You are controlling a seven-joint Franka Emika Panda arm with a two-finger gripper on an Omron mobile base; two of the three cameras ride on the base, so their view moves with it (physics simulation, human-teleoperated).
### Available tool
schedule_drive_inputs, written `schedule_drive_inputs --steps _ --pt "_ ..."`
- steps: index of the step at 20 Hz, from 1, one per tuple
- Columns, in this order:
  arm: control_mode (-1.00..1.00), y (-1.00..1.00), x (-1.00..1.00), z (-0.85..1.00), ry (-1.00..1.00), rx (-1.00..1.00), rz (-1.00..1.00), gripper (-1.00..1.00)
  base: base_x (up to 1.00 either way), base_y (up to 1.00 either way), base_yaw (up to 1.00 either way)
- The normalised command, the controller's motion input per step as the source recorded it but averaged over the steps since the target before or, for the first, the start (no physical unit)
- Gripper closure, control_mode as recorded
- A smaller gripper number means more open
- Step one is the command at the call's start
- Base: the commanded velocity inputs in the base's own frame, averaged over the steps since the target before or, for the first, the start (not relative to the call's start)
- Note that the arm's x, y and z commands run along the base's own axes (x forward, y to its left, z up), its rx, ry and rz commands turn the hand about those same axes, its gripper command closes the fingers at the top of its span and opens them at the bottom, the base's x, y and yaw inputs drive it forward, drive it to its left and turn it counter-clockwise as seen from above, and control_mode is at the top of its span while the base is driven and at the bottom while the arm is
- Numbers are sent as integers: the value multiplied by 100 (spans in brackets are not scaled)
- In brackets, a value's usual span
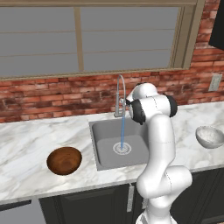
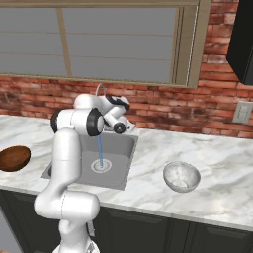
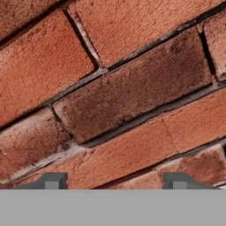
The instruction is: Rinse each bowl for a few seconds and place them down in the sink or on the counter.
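Water runs from the faucet [image 1: 120, 94] into the sink [image 1: 105, 146], a thin stream falling on the drain [image 1: 122, 148]. The brown bowl [image 1: 64, 160] sits on the table [image 1: 26, 148] at about 8 o'clock from the sink. The pale bowl [image 1: 210, 136] rests on the table at 3 o'clock. The gripper [image 3: 115, 180] faces the brick wall [image 3: 110, 88], jaws apart and holding nothing.

A red brick wall with dark mortar joints [image 1: 39, 98] spans the rear. A wide window with a tan wooden frame [image 1: 78, 37] sits above it. Dark base cabinets [image 2: 163, 234] stand below. A white wall outlet plate [image 2: 242, 112] is mounted right, beneath a dark upper cabinet [image 2: 242, 39].
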Motion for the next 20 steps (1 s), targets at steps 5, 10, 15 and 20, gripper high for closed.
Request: schedule_drive_inputs --steps 5,10,15,20 --pt "-100 -50 -13 29 -3 7 0 -100 0 0 0" --pt "-100 -45 -12 40 -2 8 0 -100 0 0 0" --pt "-100 -40 -6 44 -4 6 0 -100 0 0 0" --pt "-100 -30 2 37 -9 0 -3 -100 0 0 0"
